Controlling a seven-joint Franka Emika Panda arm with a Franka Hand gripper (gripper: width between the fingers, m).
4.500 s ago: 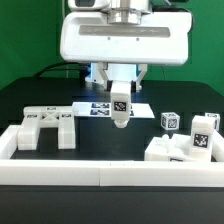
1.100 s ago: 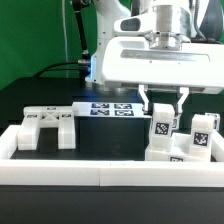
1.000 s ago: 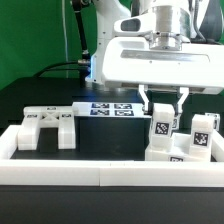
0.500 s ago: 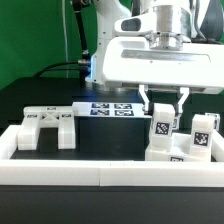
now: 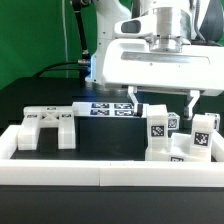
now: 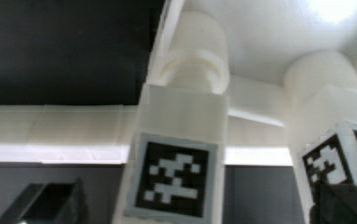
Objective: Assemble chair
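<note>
The gripper is spread wide and holds nothing. Its two fingers hang on either side of an upright post, clear of it on both sides.

The chair parts lie on the black table in two groups. At the exterior view's right are the post, a second post just beside it, and a low block in front of them. At the exterior view's left, well apart from these, lies a slotted piece.

Only the exterior view shows the slotted piece and the marker board behind the gripper.

The wrist view is a close look down the post, with the second post beside it and the dark table beyond. It shows the post's rounded upper end.

The only print is square black-and-white tags. One is on each post, large and sharp on the near post in the wrist view, and there are several on the marker board. They are block patterns, not letters
</note>
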